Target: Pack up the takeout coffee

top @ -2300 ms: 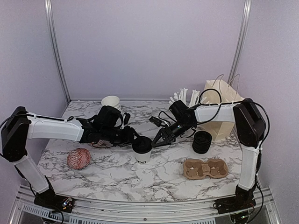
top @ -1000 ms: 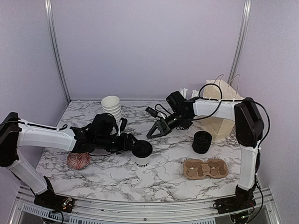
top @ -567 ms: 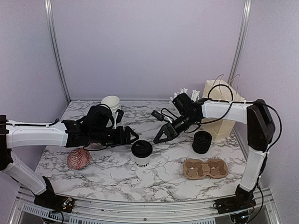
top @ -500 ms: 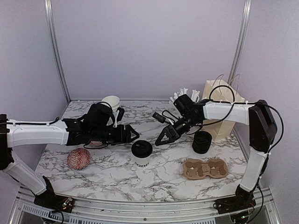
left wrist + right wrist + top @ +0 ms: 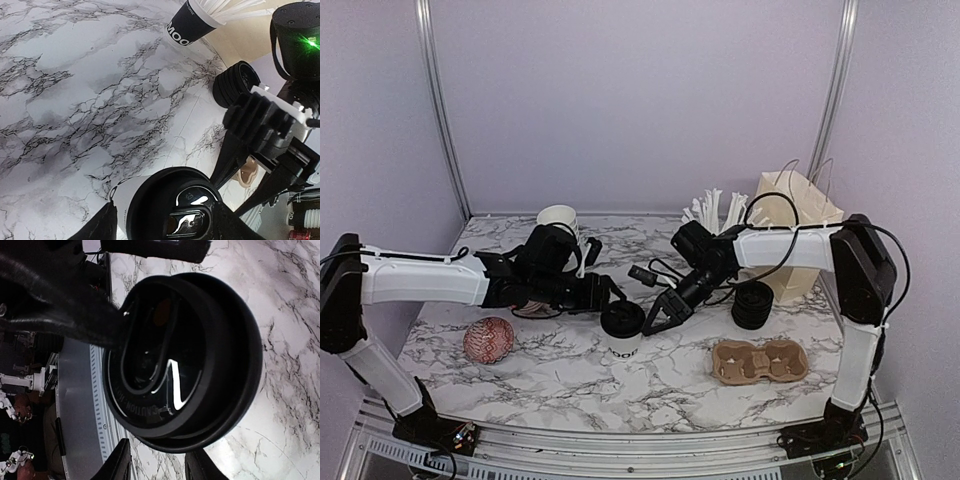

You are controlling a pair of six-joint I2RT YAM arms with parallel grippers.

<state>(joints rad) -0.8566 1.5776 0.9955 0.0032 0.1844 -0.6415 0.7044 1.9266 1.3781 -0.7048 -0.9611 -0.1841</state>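
One takeout coffee (image 5: pixel 623 330), a white paper cup with black lettering and a black lid, stands upright mid-table. My left gripper (image 5: pixel 604 294) reaches in from the left at lid height. In the left wrist view its open jaws (image 5: pixel 162 225) flank the cup (image 5: pixel 125 200) closely, one finger by the white wall and one by the lid. My right gripper (image 5: pixel 653 318) comes in low from the right. In the right wrist view it (image 5: pixel 160 465) is open, and the lid rim (image 5: pixel 210 405) sits just past its fingertips (image 5: pixel 120 460), with no contact visible.
A cardboard cup carrier (image 5: pixel 760 360) lies front right. A stack of black lids (image 5: pixel 753 303) sits by a paper bag (image 5: pixel 798 230). A black cup of white stirrers (image 5: pixel 712 215) and stacked lidless cups (image 5: pixel 558 217) stand at the back. A red patterned ball (image 5: pixel 488 339) lies front left.
The left gripper stayed by the cup and its jaws opened wider. The right gripper swung down from behind to the lid's right edge and its jaws widened.
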